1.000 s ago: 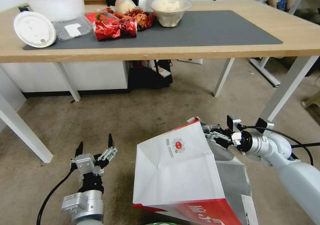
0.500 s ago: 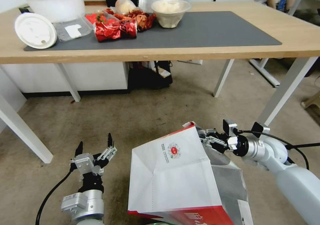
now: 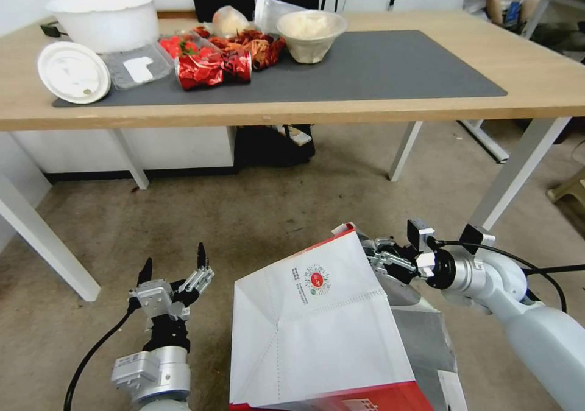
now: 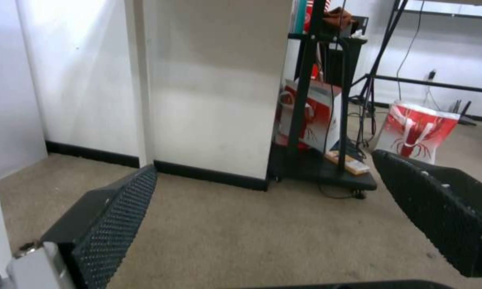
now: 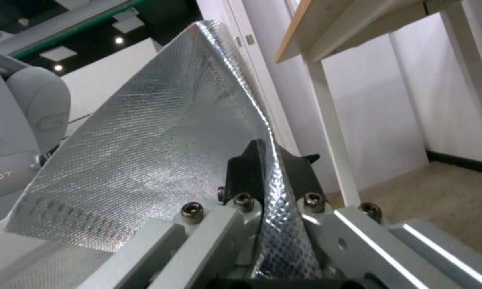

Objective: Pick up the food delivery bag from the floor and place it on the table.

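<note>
The right gripper [image 3: 373, 254] is clenched on the upper rim of the food delivery bag [image 3: 317, 326], at the bag's far right corner. In the right wrist view its two dark fingers [image 5: 250, 168] pinch a fold of the silver foil lining [image 5: 160, 132] between them, with the foil wall rising away from the grip. The bag hangs tilted from that corner, its white front panel with the small round red logo [image 3: 315, 279] facing up toward the head camera and its red bottom band at the lower edge of the head view. It sits low in front of the robot, above the floor [image 3: 274, 210] and short of the table [image 3: 548, 64]; whether its base touches the floor cannot be seen.

The left gripper [image 3: 173, 269] hovers just left of the bag, apart from it, its fingers [image 4: 112, 224] spread wide with nothing between them.

On the table, the dark grey mat [image 3: 378, 64] carries a white tub [image 3: 103, 12], a round white lid [image 3: 73, 73], a crushed red can, tomatoes, crayfish and a bowl [image 3: 311, 30] at its left half.
</note>
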Robot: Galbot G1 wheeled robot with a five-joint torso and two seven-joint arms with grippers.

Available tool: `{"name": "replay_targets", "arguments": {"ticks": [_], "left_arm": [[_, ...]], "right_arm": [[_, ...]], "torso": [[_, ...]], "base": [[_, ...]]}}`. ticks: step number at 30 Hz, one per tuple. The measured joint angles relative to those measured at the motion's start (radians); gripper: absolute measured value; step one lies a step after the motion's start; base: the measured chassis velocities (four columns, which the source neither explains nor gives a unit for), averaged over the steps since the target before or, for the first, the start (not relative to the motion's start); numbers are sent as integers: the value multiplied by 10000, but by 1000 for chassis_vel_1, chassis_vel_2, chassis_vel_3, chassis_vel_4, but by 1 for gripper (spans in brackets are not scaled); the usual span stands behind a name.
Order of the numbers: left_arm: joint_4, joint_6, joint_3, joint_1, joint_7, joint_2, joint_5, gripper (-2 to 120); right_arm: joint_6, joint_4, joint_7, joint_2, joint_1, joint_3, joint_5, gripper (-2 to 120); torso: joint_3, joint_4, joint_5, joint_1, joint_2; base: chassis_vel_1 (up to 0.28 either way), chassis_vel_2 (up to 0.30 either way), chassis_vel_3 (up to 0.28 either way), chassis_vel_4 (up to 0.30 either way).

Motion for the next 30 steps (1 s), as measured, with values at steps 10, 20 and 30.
{"name": "replay_targets", "arguments": {"ticks": [10, 20, 30], "left_arm": [[-42, 2, 15, 38, -45, -30, 41, 100], [-46, 11, 33, 28, -107, -49, 41, 100], [-38, 22, 33, -8, -125, -24, 36, 100]], "right_arm": [[-1, 81, 4, 10, -80, 5, -4, 0], [0, 195, 13, -6, -169, 29, -17, 0], [1, 229, 30, -30, -196, 33, -16, 0]], "torso": [[327, 0, 0, 49, 377], [668, 2, 0, 140, 811], [935, 1, 0, 245, 1182]], "base": [[0, 0, 0, 0], [0, 0, 0, 0], [0, 0, 0, 0]]}}
